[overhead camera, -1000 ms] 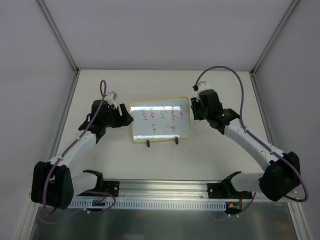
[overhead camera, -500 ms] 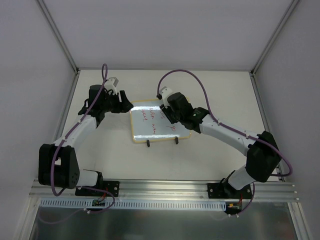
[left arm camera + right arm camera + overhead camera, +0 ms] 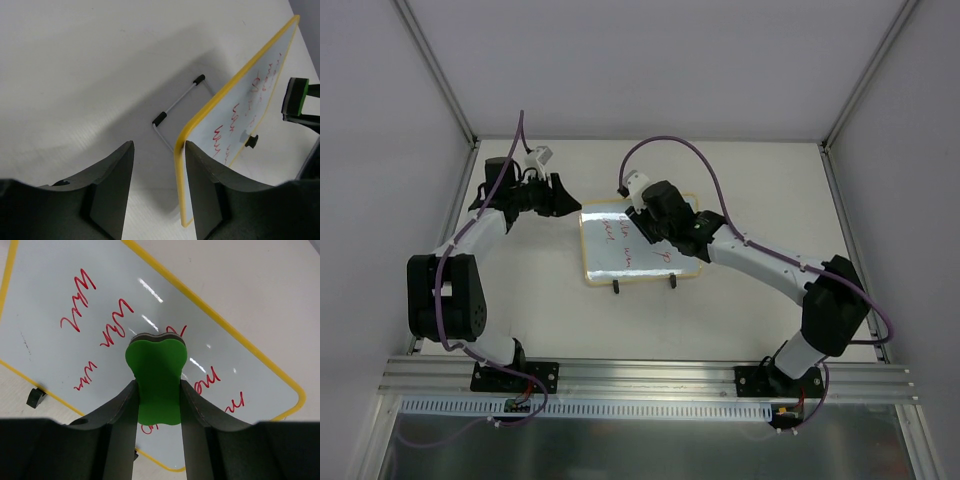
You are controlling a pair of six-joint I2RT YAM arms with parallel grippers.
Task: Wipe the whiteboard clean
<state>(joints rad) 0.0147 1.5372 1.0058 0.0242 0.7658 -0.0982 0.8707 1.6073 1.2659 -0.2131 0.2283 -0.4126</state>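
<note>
The whiteboard (image 3: 620, 262) stands tilted at mid-table on two black feet, with red handwriting across it. My right gripper (image 3: 655, 228) hangs over its upper middle, shut on the green eraser (image 3: 157, 375), whose front end is still clear of the whiteboard (image 3: 60, 290). My left gripper (image 3: 560, 200) is at the board's far left corner. In the left wrist view its jaws (image 3: 159, 150) stand open around the yellow edge of the whiteboard (image 3: 240, 110): the edge lies close to the right finger (image 3: 205, 190), with a gap to the left finger. The eraser (image 3: 296, 97) shows beyond.
A thin wire stand (image 3: 175, 105) with black tips props the board from behind. White enclosure walls close in the table at the back and on both sides. An aluminium rail (image 3: 640, 380) carries both arm bases along the near edge. Purple cables loop above each wrist.
My right arm swung left from the board's right edge to over its upper middle, carrying the eraser. My left arm moved toward the board's far left corner and its jaws narrowed.
</note>
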